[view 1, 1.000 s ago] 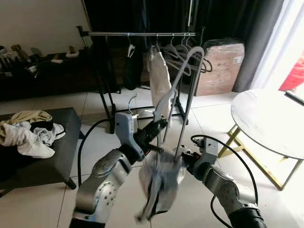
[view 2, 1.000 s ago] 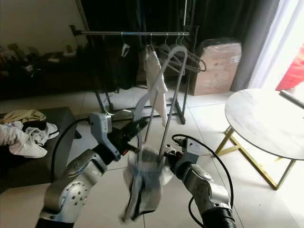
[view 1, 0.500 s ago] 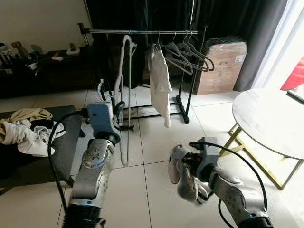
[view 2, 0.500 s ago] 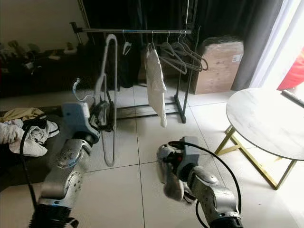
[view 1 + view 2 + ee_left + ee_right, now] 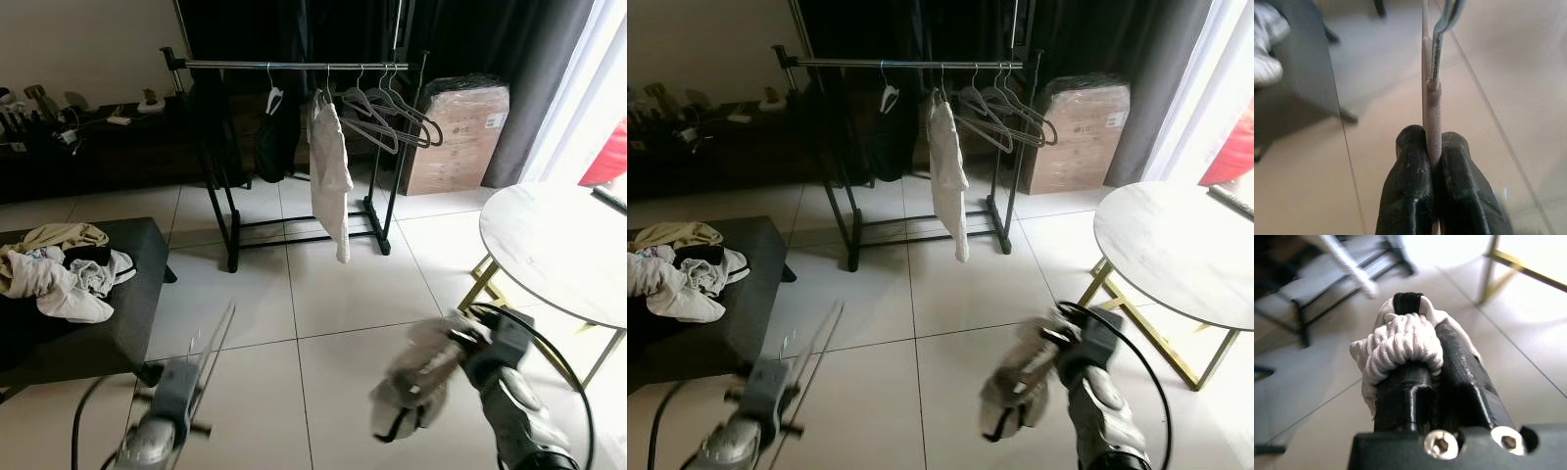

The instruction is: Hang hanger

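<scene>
Low by the tiled floor [image 5: 323, 304], left gripper [image 5: 1432, 152] with fingers [image 5: 1405, 196] clamped on the pale hanger [image 5: 1431, 98] (metal hook beyond the tips). Right gripper [image 5: 1418, 340] closed around a bunched white garment [image 5: 1400, 345]. Well apart, clothes rack [image 5: 294, 67] with hung hangers.

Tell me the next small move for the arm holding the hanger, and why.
Probably raise the left gripper toward the garment rack. It is shut on the hanger, held low over the floor tiles, well short of the rail. The right gripper is shut on a white garment, so it seems unable to help.
</scene>
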